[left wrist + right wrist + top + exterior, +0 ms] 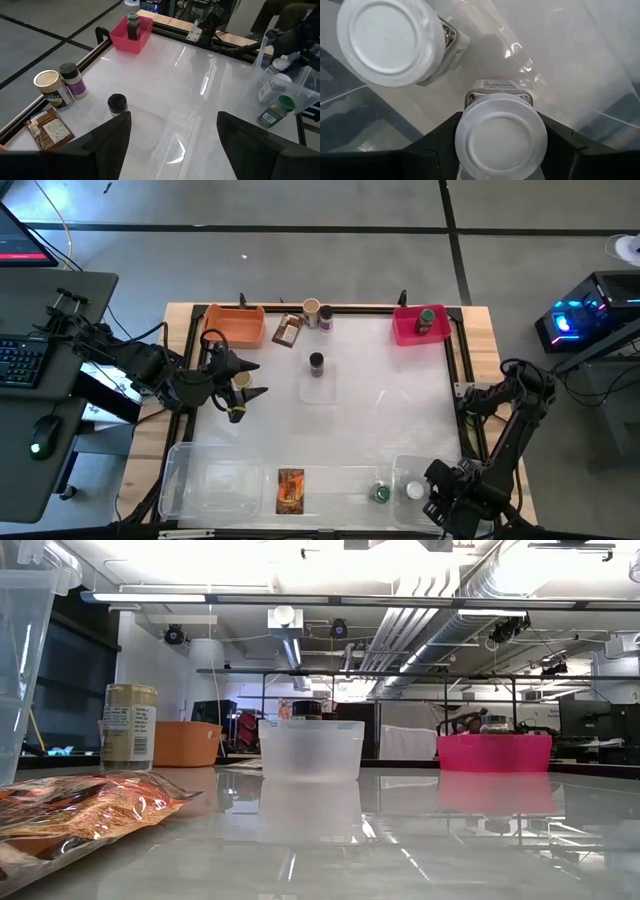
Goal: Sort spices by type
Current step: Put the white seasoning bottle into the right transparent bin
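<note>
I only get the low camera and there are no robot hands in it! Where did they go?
Observer: The right gripper is at the table's near right corner, closed on a white-capped jar inside a clear tub.
Operator: And the other hand?
Observer: The left gripper is open and empty, on the table's left side near the orange bin.
Operator: What's inside the pink bin?
Observer: One green-capped jar, standing upright.
</note>
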Controlling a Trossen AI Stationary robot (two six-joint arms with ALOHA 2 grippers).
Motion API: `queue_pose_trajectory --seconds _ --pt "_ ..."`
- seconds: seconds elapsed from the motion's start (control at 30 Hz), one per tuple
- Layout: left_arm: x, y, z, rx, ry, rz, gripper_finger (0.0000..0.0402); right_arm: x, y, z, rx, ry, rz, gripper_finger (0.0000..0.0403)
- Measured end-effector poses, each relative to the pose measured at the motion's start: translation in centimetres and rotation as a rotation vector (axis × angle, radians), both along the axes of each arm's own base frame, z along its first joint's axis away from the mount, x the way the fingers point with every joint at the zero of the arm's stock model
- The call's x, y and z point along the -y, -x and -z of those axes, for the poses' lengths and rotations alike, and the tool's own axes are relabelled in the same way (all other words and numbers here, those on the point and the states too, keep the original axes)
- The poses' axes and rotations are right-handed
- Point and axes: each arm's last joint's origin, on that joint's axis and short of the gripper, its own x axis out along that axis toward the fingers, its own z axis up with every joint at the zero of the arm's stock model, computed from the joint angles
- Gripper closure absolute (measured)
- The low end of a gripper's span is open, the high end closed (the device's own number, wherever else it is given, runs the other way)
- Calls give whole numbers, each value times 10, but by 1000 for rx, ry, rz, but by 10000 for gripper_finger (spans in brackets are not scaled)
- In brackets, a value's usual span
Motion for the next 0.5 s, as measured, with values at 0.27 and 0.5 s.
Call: queue_pose_trajectory --seconds 0.27,0.5 --pt "0 0 0 -2 -5 3 119 -3 -2 0 19 -35 -2 200" --pt "0 0 0 -3 -7 4 119 -5 -2 0 17 -58 -3 103"
